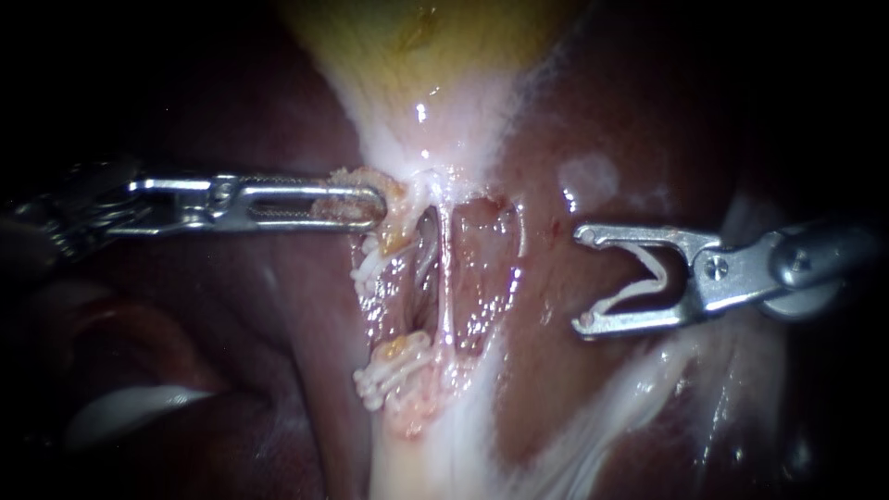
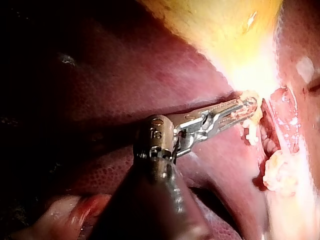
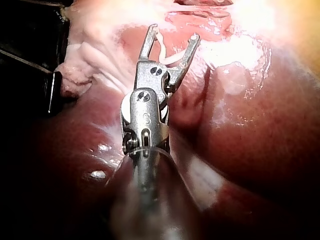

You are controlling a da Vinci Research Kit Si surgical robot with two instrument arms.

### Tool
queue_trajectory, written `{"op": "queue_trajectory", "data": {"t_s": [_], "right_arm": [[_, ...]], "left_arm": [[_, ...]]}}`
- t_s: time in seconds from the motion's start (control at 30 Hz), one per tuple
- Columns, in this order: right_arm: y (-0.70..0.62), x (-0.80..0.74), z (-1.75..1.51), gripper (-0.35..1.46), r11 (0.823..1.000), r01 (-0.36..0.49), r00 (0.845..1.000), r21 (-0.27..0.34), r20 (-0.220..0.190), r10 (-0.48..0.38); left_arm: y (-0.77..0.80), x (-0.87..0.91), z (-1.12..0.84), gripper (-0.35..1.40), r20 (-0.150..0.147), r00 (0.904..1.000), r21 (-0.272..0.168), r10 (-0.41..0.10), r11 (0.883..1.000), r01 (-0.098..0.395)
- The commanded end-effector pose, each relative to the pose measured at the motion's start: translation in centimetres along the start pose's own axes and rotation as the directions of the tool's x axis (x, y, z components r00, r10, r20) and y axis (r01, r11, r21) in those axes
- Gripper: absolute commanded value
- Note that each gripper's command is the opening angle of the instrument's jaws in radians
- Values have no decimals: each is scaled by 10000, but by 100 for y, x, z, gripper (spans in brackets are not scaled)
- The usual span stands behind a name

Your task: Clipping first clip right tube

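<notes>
In the endoscope view only a thin pale right tube runs down an opened window of tissue: the thicker left tube (image 1: 423,264) is already cut, with clipped stumps above and below. My right instrument (image 1: 581,278) hovers over the liver, well to the right of both tubes. Its jaws stand wide apart and hold a white V-shaped clip (image 1: 648,278) between them. The right wrist view shows the same instrument (image 3: 173,32) and clip (image 3: 167,57), clear of any tissue. My left instrument (image 1: 356,206) is shut on pale tissue at the gallbladder's neck, left of the window, as the left wrist view (image 2: 247,106) also shows.
The yellowish gallbladder (image 1: 417,37) lies above the window, with dark red liver (image 1: 593,389) on both sides. Two white ridged clips (image 1: 369,268) (image 1: 394,368) sit at the window's left edge. White stringy tissue (image 1: 444,444) runs down below it.
</notes>
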Motion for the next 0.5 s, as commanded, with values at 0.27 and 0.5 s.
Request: {"op": "queue_trajectory", "data": {"t_s": [0.27,0.5], "right_arm": [[0,-1,0,50,10000,2,10000,28,-17,-2],[-1,-1,-1,50,10000,4,10000,30,-18,-4]], "left_arm": [[-10,-8,-14,-35,-39,10000,57,-54,10000,55],[-40,-27,-48,-35,-67,9996,92,-266,9996,267]]}}
